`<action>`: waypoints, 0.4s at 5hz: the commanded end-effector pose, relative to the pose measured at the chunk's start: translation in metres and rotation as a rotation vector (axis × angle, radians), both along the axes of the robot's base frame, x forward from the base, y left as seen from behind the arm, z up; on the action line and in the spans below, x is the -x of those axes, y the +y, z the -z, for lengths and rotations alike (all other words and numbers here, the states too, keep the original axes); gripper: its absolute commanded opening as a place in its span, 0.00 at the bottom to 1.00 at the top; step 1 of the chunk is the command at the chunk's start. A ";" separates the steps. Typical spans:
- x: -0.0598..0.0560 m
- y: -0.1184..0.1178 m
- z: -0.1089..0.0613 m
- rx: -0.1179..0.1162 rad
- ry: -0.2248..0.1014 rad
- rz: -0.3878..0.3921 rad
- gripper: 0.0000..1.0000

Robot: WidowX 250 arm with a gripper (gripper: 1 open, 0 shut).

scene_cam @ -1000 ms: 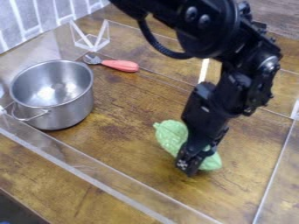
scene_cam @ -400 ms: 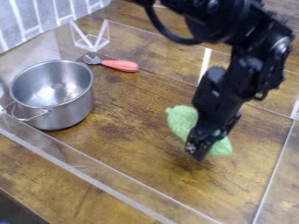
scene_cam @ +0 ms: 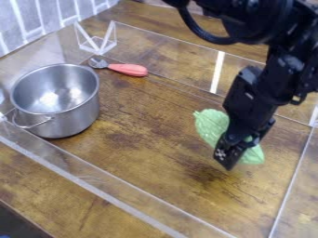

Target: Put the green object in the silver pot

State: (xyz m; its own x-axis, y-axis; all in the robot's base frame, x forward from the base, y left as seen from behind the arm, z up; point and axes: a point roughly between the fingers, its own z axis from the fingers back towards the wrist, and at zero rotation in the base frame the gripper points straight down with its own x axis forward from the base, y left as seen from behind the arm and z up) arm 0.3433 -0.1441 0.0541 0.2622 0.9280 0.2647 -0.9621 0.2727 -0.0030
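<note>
The green object (scene_cam: 211,125), a light green bumpy toy vegetable, is at the right of the wooden table, partly covered by the black arm. My gripper (scene_cam: 233,152) comes down onto its middle, and its jaws look shut on it. Green shows on both sides of the fingers. Whether the object touches the table I cannot tell. The silver pot (scene_cam: 62,119) stands upright at the left with nothing in it, well apart from the gripper.
A small red-handled tool (scene_cam: 126,69) lies behind the pot, next to a clear plastic stand (scene_cam: 97,37). A low transparent wall (scene_cam: 125,191) runs along the front edge, and another borders the right side. Bare wood lies between pot and gripper.
The gripper has moved to the right and slightly back, and the green object has gone with it, farther from the pot. The pot and the red tool have not moved.
</note>
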 end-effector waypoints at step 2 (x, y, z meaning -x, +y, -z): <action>-0.019 -0.008 -0.012 0.044 -0.063 0.027 0.00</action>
State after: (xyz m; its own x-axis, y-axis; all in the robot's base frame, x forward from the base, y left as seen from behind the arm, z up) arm 0.3515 -0.1504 0.0447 0.2878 0.9239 0.2521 -0.9540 0.2998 -0.0096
